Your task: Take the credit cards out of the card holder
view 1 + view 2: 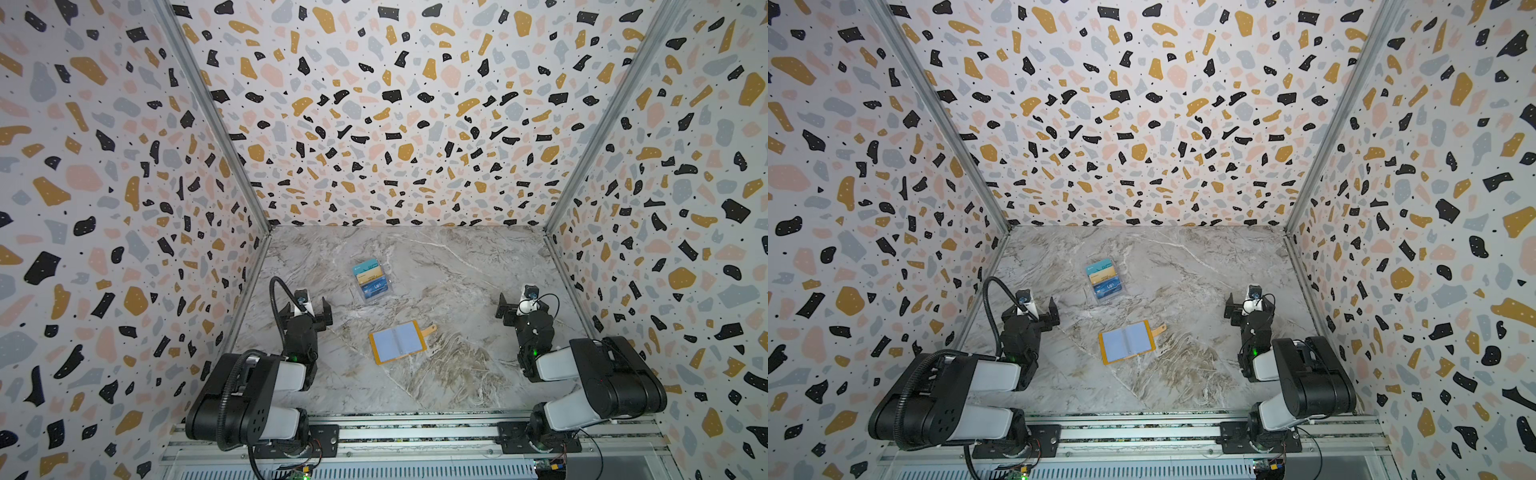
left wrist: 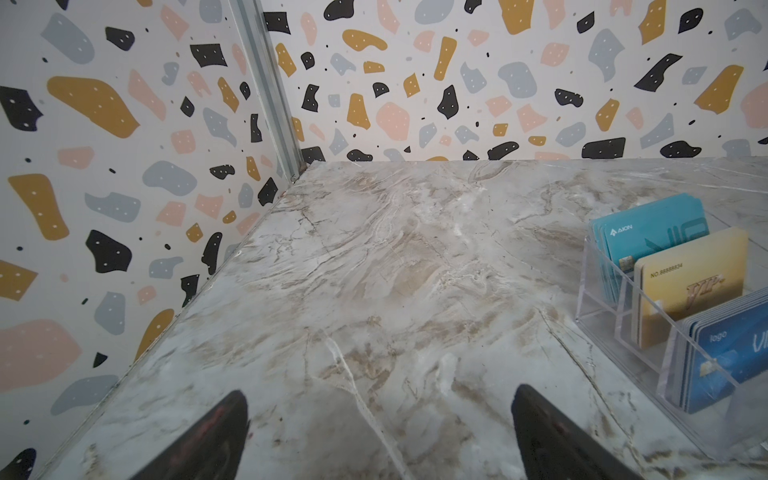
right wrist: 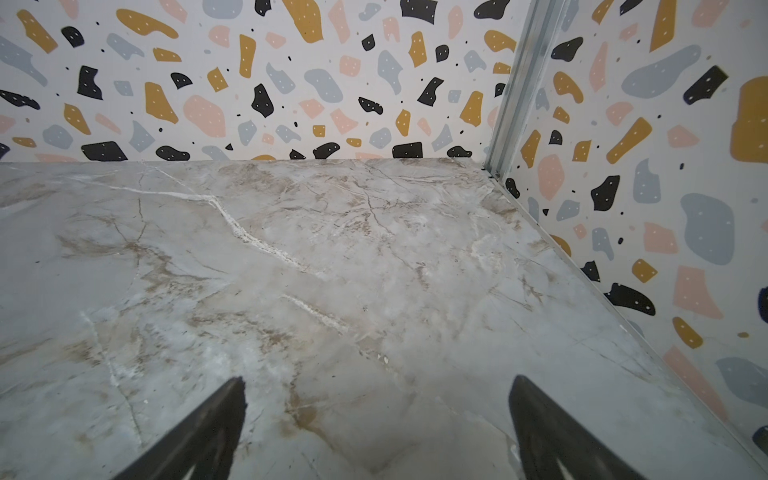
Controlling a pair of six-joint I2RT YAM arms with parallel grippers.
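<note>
The mustard-yellow card holder (image 1: 397, 341) (image 1: 1127, 341) lies open and flat mid-table, pale blue sleeves up, snap tab pointing right. Only pale blue plastic shows in its sleeves. The credit cards stand in a clear tiered box (image 1: 372, 279) (image 1: 1105, 279) farther back: a teal card (image 2: 648, 237) in the rear tier, a gold card (image 2: 690, 282) in front of it. My left gripper (image 1: 307, 311) (image 1: 1032, 313) (image 2: 380, 390) hovers open left of the holder, with nothing between its fingers. My right gripper (image 1: 521, 307) (image 1: 1250, 307) (image 3: 379, 379) is open and empty far to the right.
Blue cards (image 2: 731, 357) fill the box's front tier. Patterned walls close the marble table (image 1: 457, 270) on the left, back and right. A metal rail (image 1: 415, 428) carrying both arm bases runs along the front edge.
</note>
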